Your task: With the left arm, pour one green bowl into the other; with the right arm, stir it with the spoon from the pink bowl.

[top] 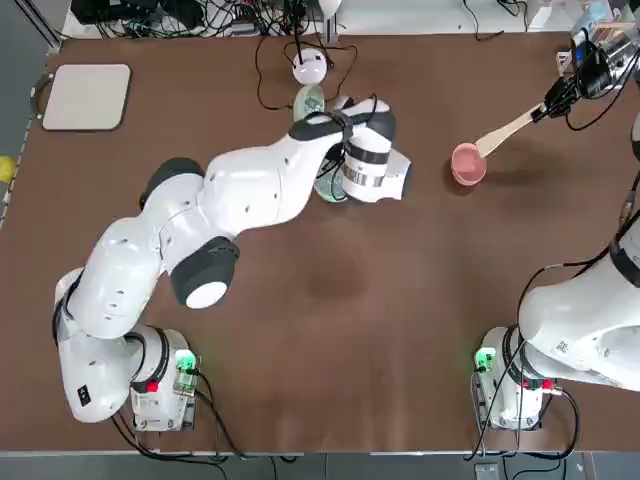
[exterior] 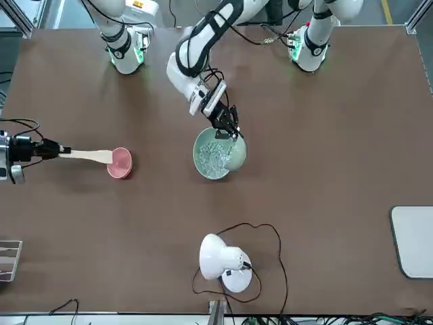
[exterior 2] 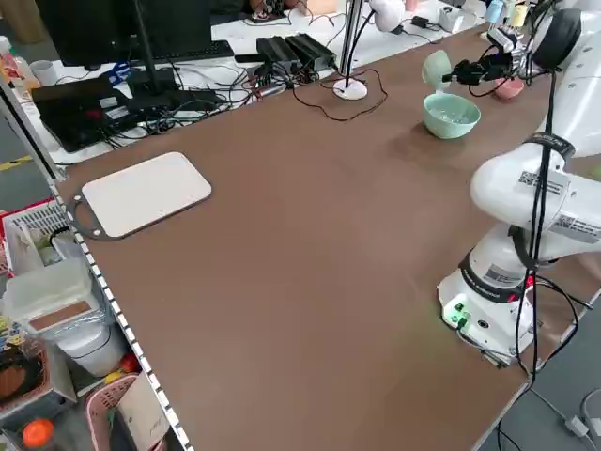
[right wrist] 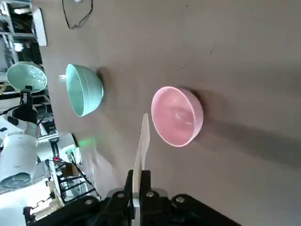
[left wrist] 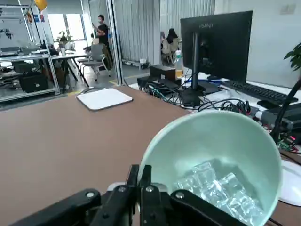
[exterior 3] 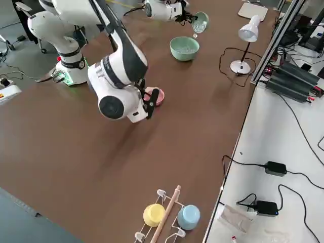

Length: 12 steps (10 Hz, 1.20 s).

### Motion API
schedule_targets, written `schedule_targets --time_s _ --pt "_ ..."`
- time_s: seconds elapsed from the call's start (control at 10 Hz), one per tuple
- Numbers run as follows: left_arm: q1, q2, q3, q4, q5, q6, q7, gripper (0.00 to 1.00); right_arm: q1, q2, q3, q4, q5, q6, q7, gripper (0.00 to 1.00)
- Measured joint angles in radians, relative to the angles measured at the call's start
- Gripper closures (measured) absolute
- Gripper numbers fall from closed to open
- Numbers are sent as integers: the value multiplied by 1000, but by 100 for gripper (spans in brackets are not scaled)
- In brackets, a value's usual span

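Note:
My left gripper (left wrist: 143, 181) is shut on the rim of the small mint-green bowl (left wrist: 211, 160). The bowl is tipped steeply on its side with clear ice-like cubes in it. It hangs above the far rim of the large teal-green bowl (exterior 2: 451, 115), which also holds some cubes. From overhead the small bowl (top: 309, 100) shows beyond the left wrist, which hides most of the big bowl. My right gripper (top: 560, 95) at the far right is shut on the wooden spoon (top: 508, 130). The spoon's tip is by the rim of the empty pink bowl (top: 468, 163).
A white desk lamp (top: 310, 65) with its black cable stands just beyond the bowls. A white pad (top: 87, 97) lies at the far left corner. A rack with a yellow and a blue cup (exterior 3: 167, 215) sits off the right edge.

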Motion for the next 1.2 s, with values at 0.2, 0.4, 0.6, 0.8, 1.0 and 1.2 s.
schedule_targets --time_s 0.2,0.4,0.6,0.8,1.0,1.2 --pt "-50 24 16 1 21 -38 -45 96 58 -62 1 0 -30 13 93 94" --pt "-87 33 23 1 73 -90 -49 96 70 -89 1 -1 -43 13 123 94" --pt "-91 53 25 1 98 -97 -49 96 71 -90 1 -4 -44 13 125 94" --pt "-91 88 30 1 109 -110 -50 96 72 -90 2 -6 -45 13 126 94" --pt "-91 112 30 1 145 -154 -46 96 73 -90 2 -7 -45 14 127 94" --pt "-93 116 30 1 166 -169 -27 96 73 -90 2 -10 -45 18 127 94"
